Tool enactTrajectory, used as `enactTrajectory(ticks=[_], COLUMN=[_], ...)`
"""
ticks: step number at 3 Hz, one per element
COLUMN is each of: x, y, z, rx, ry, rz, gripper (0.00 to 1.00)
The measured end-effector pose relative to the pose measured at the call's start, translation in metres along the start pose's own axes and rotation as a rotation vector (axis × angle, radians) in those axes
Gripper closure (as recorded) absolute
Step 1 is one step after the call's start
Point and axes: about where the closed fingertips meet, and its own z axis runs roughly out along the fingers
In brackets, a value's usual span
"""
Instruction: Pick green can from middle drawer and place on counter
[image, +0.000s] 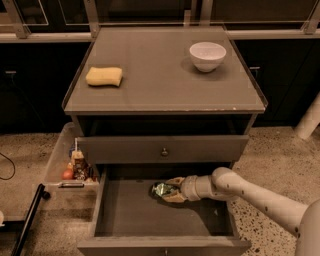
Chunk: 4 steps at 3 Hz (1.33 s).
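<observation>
The green can (161, 189) lies on the floor of the open middle drawer (125, 215), near its back and middle. My gripper (169, 190) reaches in from the right on a pale arm, and its fingers (175, 181) stand on either side of the can and close against it. The can rests low in the drawer. The counter (155, 75) is the grey-brown cabinet top above the drawer.
A yellow sponge (104, 76) lies on the counter's left side and a white bowl (207, 56) on its right. A closed drawer front with a brass knob (164, 151) sits above the open drawer. A tray of small items (75, 167) stands left of the cabinet.
</observation>
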Motion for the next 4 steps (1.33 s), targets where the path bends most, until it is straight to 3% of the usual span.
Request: enactTrajectory(ticks=[1,2,4], x=[0.000,0.000,0.002], y=[0.000,0.000,0.018], z=[0.000,0.000,-0.005], rx=[0.000,-0.001,-0.021], ry=[0.000,0.000,0.008], rz=[0.000,0.001,0.035], gripper=[0.89,1.00,1.00])
